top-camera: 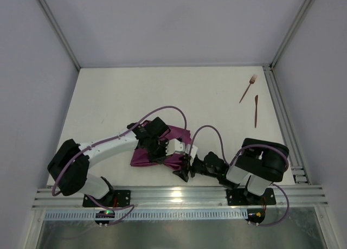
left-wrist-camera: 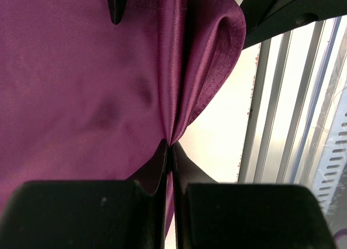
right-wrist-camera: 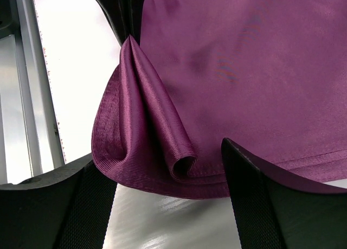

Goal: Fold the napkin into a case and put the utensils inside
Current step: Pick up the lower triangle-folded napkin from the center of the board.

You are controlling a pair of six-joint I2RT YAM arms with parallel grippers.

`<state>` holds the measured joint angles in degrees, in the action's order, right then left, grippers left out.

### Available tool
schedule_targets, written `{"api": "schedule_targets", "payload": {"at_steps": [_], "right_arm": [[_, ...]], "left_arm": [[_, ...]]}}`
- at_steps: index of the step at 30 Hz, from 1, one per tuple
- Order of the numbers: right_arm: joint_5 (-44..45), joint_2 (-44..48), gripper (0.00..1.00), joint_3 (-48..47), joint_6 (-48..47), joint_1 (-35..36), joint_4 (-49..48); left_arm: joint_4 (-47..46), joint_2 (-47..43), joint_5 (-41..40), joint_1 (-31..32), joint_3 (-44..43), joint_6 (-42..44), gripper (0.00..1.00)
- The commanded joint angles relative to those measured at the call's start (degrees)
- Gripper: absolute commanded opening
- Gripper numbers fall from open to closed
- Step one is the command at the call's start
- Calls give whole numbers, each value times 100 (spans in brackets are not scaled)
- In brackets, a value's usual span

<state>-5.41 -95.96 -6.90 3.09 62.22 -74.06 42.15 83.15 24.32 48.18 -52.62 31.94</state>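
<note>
The left gripper [left-wrist-camera: 169, 146] has its jaws clenched on a raised pleat of the napkin [top-camera: 146, 157], the two fingers pressed together with only the cloth between them. The right gripper [right-wrist-camera: 160, 154] has its jaws spread wide, straddling the napkin's rolled, hemmed edge; whether either finger touches the cloth I cannot tell. The napkin lies bunched on the desk [top-camera: 135, 97] close to the near rail, between the two wrists. The fork [top-camera: 248, 89] and the knife [top-camera: 256, 110] lie just beside each other at the far right, well apart from the cloth.
</note>
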Motion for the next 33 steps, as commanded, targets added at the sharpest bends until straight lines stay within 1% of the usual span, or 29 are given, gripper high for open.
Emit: {"api": "schedule_targets", "payload": {"at_steps": [1,14,18,21,22,25,26,29,33], "right_arm": [[31,87,77,-180,60,45,-1954],[180,227,75,-268,139,36,-1954],[189,403,70,-268,156,27,-1954],[189,385,52,-260,270,36,-1954],[189,351,43,-260,306,36,-1954],[137,359,36,-268,341,27,-1954],[128,385,31,-268,341,27,-1954],[110,412,27,-242,359,19,-1945],[-30,289,20,-260,508,1,-1910]], "left_arm": [[-23,-36,205,-37,-187,14,0],[21,52,223,-46,-170,58,0],[21,25,328,-72,-161,40,0],[30,-1,372,-116,-213,22,0],[30,-1,372,-134,-231,14,0],[21,-1,398,-151,-240,14,0],[30,-1,398,-160,-231,14,0],[56,-1,372,-195,-222,49,0],[21,-10,355,-265,-231,49,1]]}}
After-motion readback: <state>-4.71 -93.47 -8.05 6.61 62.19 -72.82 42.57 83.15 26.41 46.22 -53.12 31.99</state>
